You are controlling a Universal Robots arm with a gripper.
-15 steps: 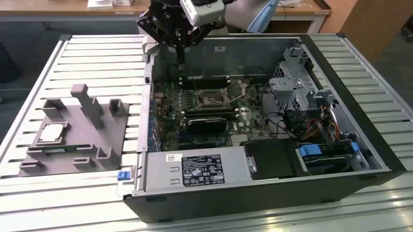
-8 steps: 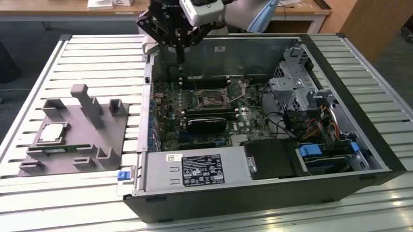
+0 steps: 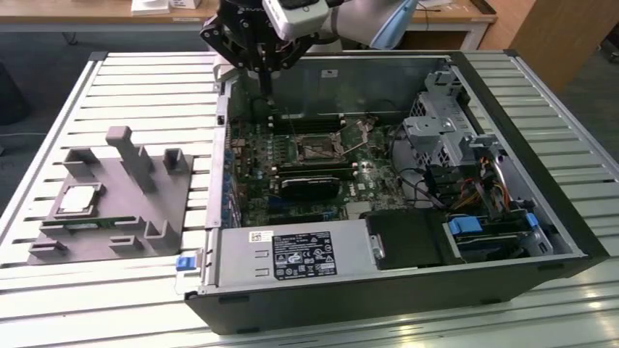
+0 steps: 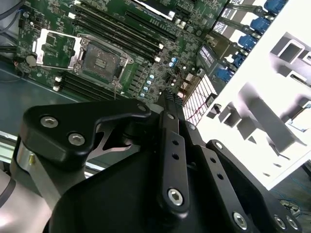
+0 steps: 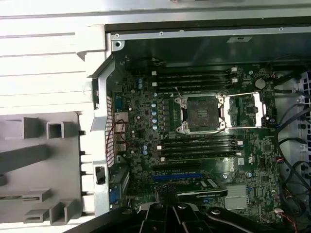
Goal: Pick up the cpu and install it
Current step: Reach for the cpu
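Gripper [image 3: 263, 81] near case [image 3: 387, 293] rim, cpu [image 3: 77, 200] well apart

The gripper [image 4: 169, 97] is matt black, built of flat, round-ended link bars [image 4: 171, 160] pinned with silver hex-socket screws [image 4: 175, 196], and narrows to a ribbed tip [image 4: 171, 99]. Behind it the arm [image 3: 360, 18] is pale grey with a light blue cap [image 3: 399, 25]. A white box [image 3: 295, 13] sits beside the wrist.

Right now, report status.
Gripper shut, empty, above open black computer case. Shiny silver square cpu sits on grey holder. Black square socket open, empty.
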